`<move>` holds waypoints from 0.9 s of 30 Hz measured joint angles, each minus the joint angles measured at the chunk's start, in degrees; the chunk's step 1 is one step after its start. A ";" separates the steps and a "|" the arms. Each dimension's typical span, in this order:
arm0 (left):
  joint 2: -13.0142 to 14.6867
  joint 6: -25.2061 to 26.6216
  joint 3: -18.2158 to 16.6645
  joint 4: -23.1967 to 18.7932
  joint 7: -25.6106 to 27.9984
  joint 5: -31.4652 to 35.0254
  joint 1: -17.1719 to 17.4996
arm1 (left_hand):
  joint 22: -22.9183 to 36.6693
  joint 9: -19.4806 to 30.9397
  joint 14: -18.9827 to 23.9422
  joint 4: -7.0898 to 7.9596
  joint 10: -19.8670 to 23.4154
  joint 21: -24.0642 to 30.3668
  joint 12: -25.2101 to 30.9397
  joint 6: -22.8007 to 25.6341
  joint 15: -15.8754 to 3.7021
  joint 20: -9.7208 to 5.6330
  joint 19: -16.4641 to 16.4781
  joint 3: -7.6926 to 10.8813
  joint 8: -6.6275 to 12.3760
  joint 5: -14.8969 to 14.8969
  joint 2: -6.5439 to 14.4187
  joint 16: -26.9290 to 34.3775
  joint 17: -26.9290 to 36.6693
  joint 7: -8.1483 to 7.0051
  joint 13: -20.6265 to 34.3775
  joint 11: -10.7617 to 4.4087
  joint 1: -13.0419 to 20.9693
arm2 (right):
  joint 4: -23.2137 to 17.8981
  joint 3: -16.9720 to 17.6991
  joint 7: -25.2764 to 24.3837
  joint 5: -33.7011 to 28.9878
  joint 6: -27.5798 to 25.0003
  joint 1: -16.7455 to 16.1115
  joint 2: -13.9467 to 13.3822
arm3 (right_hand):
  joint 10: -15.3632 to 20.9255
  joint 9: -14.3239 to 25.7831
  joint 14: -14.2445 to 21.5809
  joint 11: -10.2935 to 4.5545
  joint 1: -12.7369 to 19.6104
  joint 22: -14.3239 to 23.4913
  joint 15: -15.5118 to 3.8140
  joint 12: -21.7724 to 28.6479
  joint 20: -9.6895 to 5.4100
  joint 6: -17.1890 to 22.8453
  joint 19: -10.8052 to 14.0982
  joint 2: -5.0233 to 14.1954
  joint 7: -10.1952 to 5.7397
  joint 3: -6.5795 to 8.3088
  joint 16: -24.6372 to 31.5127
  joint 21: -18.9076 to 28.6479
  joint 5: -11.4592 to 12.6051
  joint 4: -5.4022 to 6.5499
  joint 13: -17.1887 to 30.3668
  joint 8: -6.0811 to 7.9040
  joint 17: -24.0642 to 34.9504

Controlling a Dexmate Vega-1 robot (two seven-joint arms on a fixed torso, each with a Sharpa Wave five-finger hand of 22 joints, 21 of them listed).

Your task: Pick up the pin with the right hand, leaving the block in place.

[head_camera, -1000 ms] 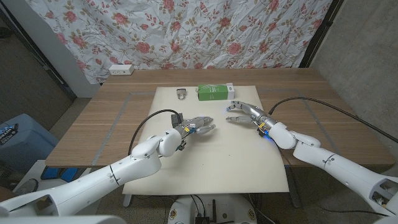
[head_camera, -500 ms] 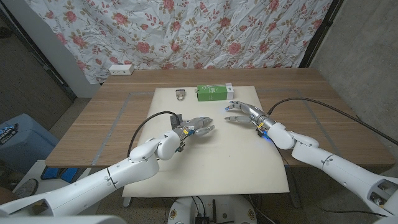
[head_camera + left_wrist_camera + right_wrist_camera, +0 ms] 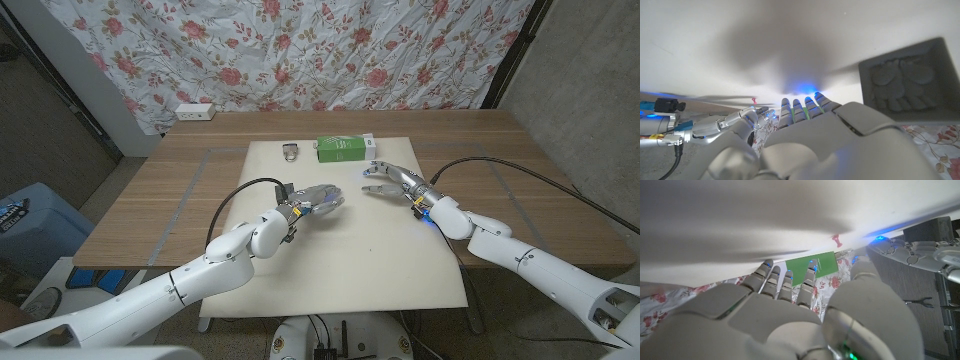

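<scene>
though it was too small for me to find from the head view, the pin (image 3: 836, 240) showed in the right wrist view as a tiny red thing, lying on the white mat (image 3: 340, 260) ahead of the right hand (image 3: 390, 181). that hand hovered with fingers spread, holding nothing. bare mat lay around the pin. the green block (image 3: 343, 148) sat near the mat's far edge, a grey clip (image 3: 291, 151) beside it. the left hand (image 3: 318, 200) was close by, fingers loose and holding nothing.
</scene>
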 measured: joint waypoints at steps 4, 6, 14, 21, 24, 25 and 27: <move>-0.04 -0.40 -0.48 -0.13 0.62 0.02 0.34 | 0.00 0.00 0.00 0.00 0.00 0.00 0.00 0.01 0.00 0.00 0.00 0.00 0.00 0.00 0.00 0.00 0.00 0.01 0.00 0.00 0.00 | -0.62 0.21 -0.19 0.06 -0.39 -0.35 -0.26 | 0.00 0.00 0.00 0.00 0.00 0.00 0.00 0.00 -0.21 -0.22 -0.21 0.00 0.22 0.00 0.00 0.00 0.00 0.00 0.00 0.00 0.00; -0.08 -0.65 -0.81 -0.18 0.99 0.02 0.61 | 0.00 0.00 0.22 0.00 0.00 0.00 0.00 0.01 -0.23 0.15 0.15 0.00 0.00 0.00 0.00 0.00 0.00 0.01 0.00 0.00 0.00 | -1.01 0.35 -0.28 0.09 -0.59 -0.56 -0.43 | 0.00 0.00 0.00 0.00 0.00 0.00 0.00 0.00 -0.41 -0.20 -0.41 0.00 0.20 0.00 0.00 0.00 0.00 0.00 0.00 0.00 0.00; -0.11 -1.71 -2.02 -0.51 2.54 -0.58 1.45 | 0.01 0.00 0.21 -0.03 0.00 0.00 -0.01 0.31 -0.22 -0.09 0.52 0.32 0.00 0.00 0.00 0.00 0.00 -0.30 0.00 -0.01 0.00 | -2.65 1.04 -0.78 0.14 -1.52 -1.34 -0.95 | 0.00 -0.27 0.00 0.00 -0.45 0.00 0.00 0.00 -0.41 -0.40 -0.41 0.46 0.41 0.00 0.00 0.00 0.00 0.00 -0.01 -0.45 0.00; -0.03 -2.28 -3.16 -1.05 3.89 -1.11 2.39 | 0.01 -0.01 0.41 0.12 0.20 0.00 -0.01 0.62 -0.42 0.09 0.97 0.47 0.00 0.00 0.00 0.00 -0.01 0.01 0.00 0.20 0.00 | -3.77 1.55 -1.19 0.38 -2.46 -1.84 -1.07 | 0.00 -0.27 0.00 0.00 -0.98 -0.01 0.00 0.22 -0.41 -0.40 -0.41 0.99 0.41 -0.24 0.00 0.23 0.00 0.24 -0.01 -0.45 0.05; 0.18 -2.82 -3.88 -1.33 4.92 -1.56 3.04 | 0.01 -0.01 0.40 -0.02 0.20 0.00 -0.01 0.62 -0.42 -0.09 1.14 0.80 0.00 0.00 0.00 0.00 -0.01 0.01 0.00 0.20 0.00 | -4.26 1.86 -1.42 0.67 -3.08 -2.14 -0.97 | 0.01 -0.27 0.00 -0.01 -1.00 -0.01 0.00 0.22 -0.41 -0.63 -0.41 1.00 0.64 -0.24 0.00 0.23 0.00 0.24 -0.01 -0.86 0.17; 0.26 -3.02 -4.14 -1.41 5.27 -1.70 3.26 | -0.01 -0.01 0.40 -0.02 0.22 0.00 -0.01 0.62 -0.42 -0.06 1.17 0.80 0.00 0.00 0.00 0.22 -0.01 0.01 0.00 0.18 0.00 | -4.39 1.92 -1.50 0.81 -3.29 -2.22 -0.88 | 0.01 -0.27 0.00 0.00 -1.28 -0.01 0.00 0.22 -0.41 -0.72 -0.41 1.29 0.72 -0.41 0.00 0.23 0.00 0.41 -0.01 -0.86 0.17; 0.39 -3.38 -4.67 -1.58 5.93 -1.97 3.70 | -0.25 -0.01 0.61 -0.02 0.52 0.00 -0.02 0.84 -0.21 0.22 1.45 0.80 0.00 0.00 0.00 0.38 -0.01 -0.21 0.00 -0.12 0.00 | -4.54 1.99 -1.62 0.93 -3.49 -2.30 -0.76 | 0.01 -0.27 0.00 0.00 -1.28 -0.01 0.00 0.22 -0.41 -0.72 -0.41 1.29 0.72 -0.39 0.00 0.23 0.00 0.40 -0.01 -0.86 0.17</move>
